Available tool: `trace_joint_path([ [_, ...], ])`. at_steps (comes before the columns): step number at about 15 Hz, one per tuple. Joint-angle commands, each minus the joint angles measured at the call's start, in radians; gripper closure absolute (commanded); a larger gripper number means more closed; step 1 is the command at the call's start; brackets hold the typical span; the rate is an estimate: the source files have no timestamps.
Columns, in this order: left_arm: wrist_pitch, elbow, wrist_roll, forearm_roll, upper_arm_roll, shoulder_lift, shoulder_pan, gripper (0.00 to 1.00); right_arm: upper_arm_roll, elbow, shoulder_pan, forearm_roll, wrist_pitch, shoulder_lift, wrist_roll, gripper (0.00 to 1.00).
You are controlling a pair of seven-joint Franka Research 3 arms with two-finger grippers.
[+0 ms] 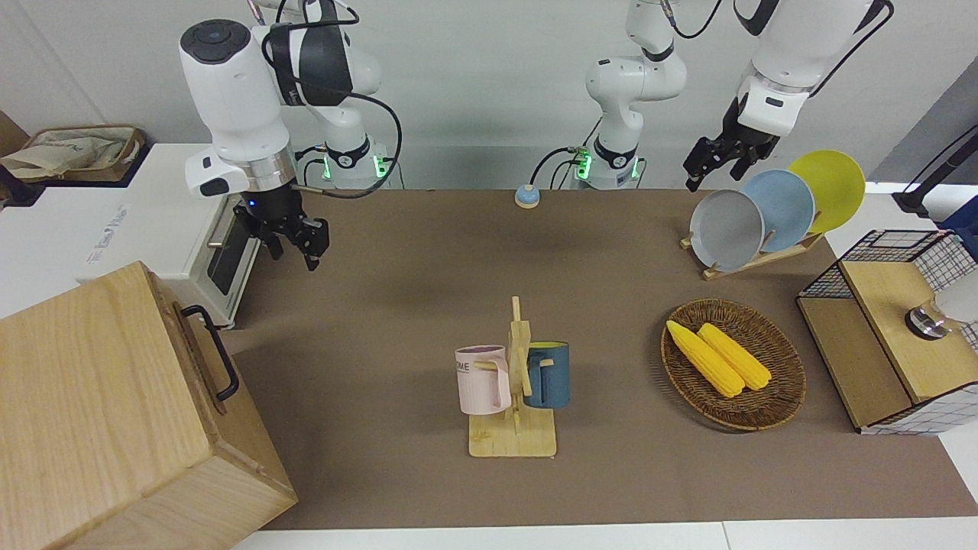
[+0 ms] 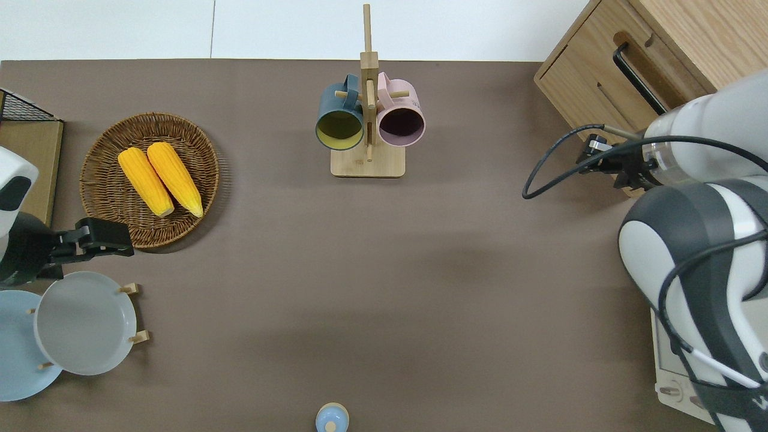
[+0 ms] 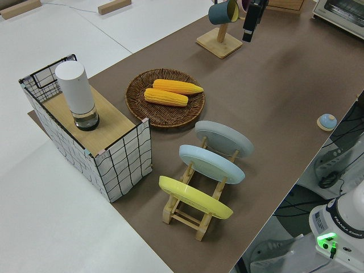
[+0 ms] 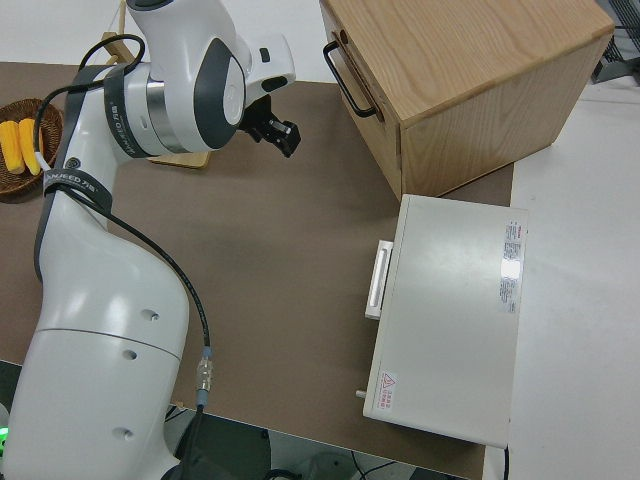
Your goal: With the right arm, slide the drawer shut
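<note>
The wide pale wood drawer with its black bar handle (image 1: 208,353) sits flush in its cabinet, apparently closed, and my right tool (image 1: 294,243) hangs released, clear of it.

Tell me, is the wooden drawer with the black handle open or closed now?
Closed. The drawer front sits flush with the cabinet face, with no gap visible. The right gripper is raised clear of it; the left arm is parked.
</note>
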Motion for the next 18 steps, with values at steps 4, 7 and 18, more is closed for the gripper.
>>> trace_joint_path([
  [4,-0.016,0.004,0.009,-0.001,0.004,-0.008,-0.001,0.01,-0.057,-0.065,-0.017,0.084,-0.146,-0.171,-0.385,0.011],
  [7,-0.017,0.004,0.009,-0.001,0.004,-0.008,-0.001,0.01,-0.074,-0.066,-0.003,0.096,-0.174,-0.19,-0.403,0.011],
  [18,-0.016,0.004,0.009,-0.001,0.004,-0.008,-0.001,0.01,-0.137,-0.036,0.088,0.075,-0.18,-0.177,-0.398,0.011],
])
